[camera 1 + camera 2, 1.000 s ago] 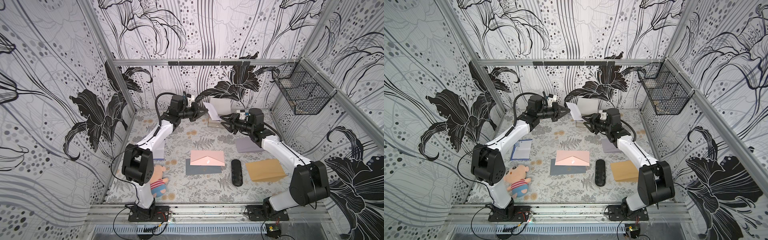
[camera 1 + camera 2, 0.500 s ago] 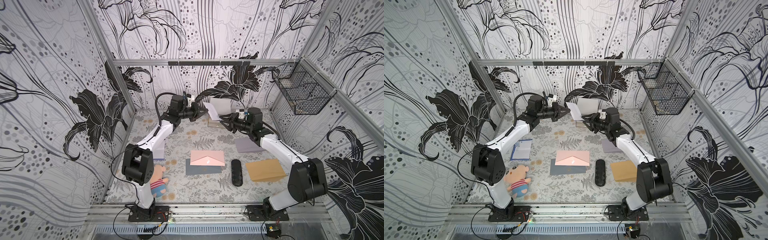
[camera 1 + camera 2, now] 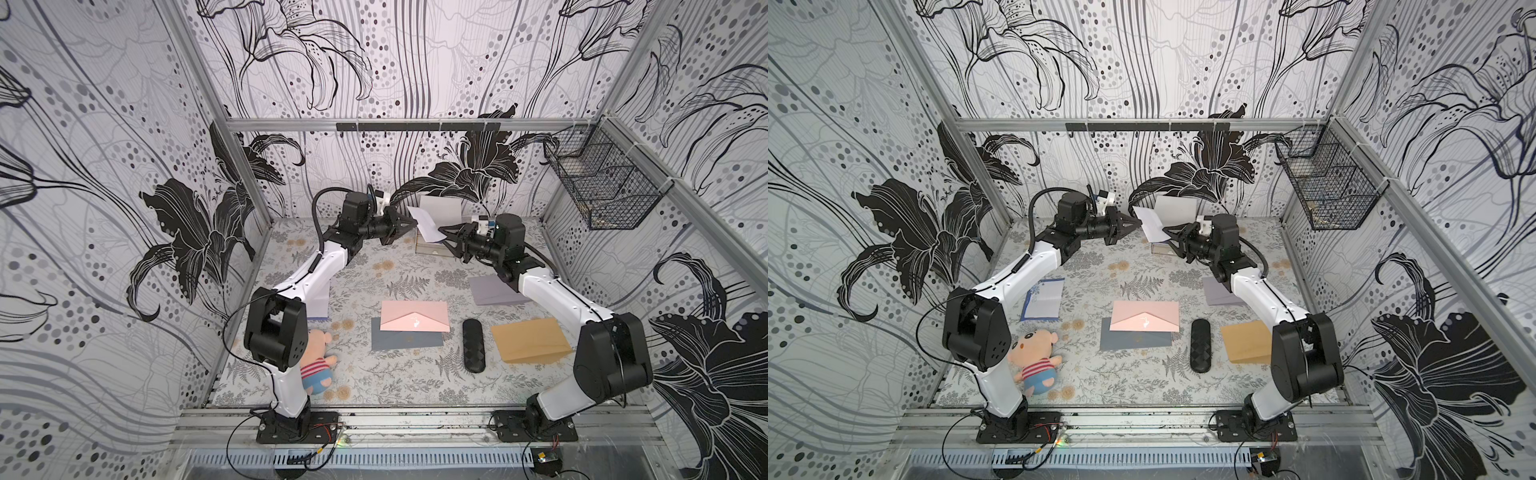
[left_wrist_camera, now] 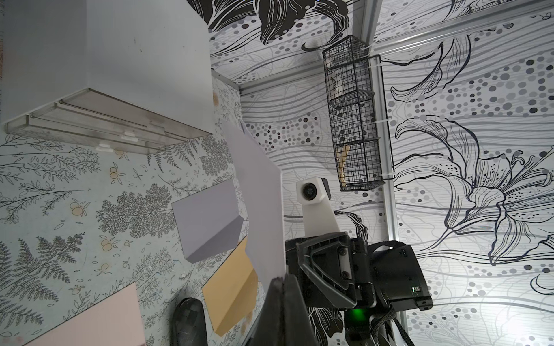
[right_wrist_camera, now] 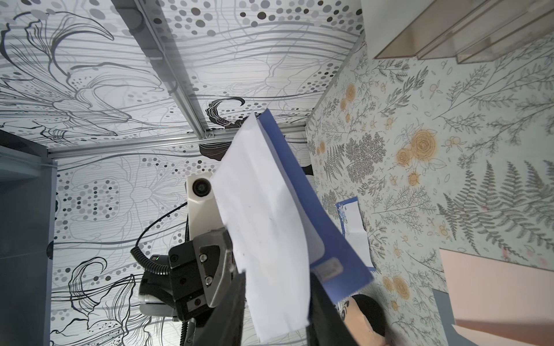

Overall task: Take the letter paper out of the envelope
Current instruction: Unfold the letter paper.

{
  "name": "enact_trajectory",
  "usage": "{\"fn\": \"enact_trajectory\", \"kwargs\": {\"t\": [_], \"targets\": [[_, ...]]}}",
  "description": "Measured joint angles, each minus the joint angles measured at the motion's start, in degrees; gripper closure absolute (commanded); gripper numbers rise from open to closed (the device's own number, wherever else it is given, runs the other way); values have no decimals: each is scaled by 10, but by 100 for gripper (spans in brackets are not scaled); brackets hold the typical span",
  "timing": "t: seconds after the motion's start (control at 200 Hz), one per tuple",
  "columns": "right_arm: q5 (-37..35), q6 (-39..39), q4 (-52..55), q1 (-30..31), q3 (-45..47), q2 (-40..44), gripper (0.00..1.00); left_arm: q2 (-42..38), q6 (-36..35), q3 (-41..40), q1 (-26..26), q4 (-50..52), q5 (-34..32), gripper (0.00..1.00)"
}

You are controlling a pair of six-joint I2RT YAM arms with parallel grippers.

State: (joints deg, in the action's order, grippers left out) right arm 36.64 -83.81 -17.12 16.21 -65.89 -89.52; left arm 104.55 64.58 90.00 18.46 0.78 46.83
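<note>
1. Two pincers of mine meet in the air over the far end of the table (image 3: 395, 270), close to the back wall (image 3: 395, 166). A clear stand (image 3: 432, 248) carrying a pale board (image 3: 440, 205) sits just behind and below them.
2. Off to the right, the wire basket (image 3: 602, 195) hangs on the side wall, well apart from my right arm.
3. Down on the table, all flat and well apart from both pincers:
   - a pink envelope (image 3: 415, 316) lies on a dark grey envelope (image 3: 399, 343);
   - a black case (image 3: 473, 345) lies between those and a brown envelope (image 3: 528, 338);
   - a lilac envelope (image 3: 490, 289) lies partly under my right forearm;
   - a blue-edged sheet (image 3: 1044, 299) lies beside my left arm, and a plush toy (image 3: 316, 365) is near that arm's base.
4. My left pincer (image 3: 413, 222) is clamped tight on one edge of the envelope (image 5: 334, 239), holding it aloft and tilted, with its blue inner face towards my right wrist.
5. The white letter paper (image 5: 263, 227) lies against that blue face, and its lower end juts towards my right pincer (image 5: 277, 299). How much of it sits inside I cannot tell.
6. My right pincer's jaws stand partly apart, one finger on each side of the paper's lower end. Whether the pads touch the paper I cannot tell.
</note>
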Motion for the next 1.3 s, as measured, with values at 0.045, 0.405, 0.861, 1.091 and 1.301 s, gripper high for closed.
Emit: {"fn": "enact_trajectory", "kwargs": {"t": [0.045,0.405,0.861,1.091,1.301], "targets": [[0,-4,-7,0,0,-1,65,0,3,-2,0,-5,-1,100],[0,-43,-61,7,0,-18,67,6,30,-13,12,-41,-20,100],[0,-70,-86,22,-9,-32,83,7,51,-37,27,-68,-55,100],[1,-21,-25,24,-38,-32,100,7,57,-38,31,-70,-68,97],[-46,192,220,28,-157,-32,100,-8,42,-36,33,9,-140,48]]}}
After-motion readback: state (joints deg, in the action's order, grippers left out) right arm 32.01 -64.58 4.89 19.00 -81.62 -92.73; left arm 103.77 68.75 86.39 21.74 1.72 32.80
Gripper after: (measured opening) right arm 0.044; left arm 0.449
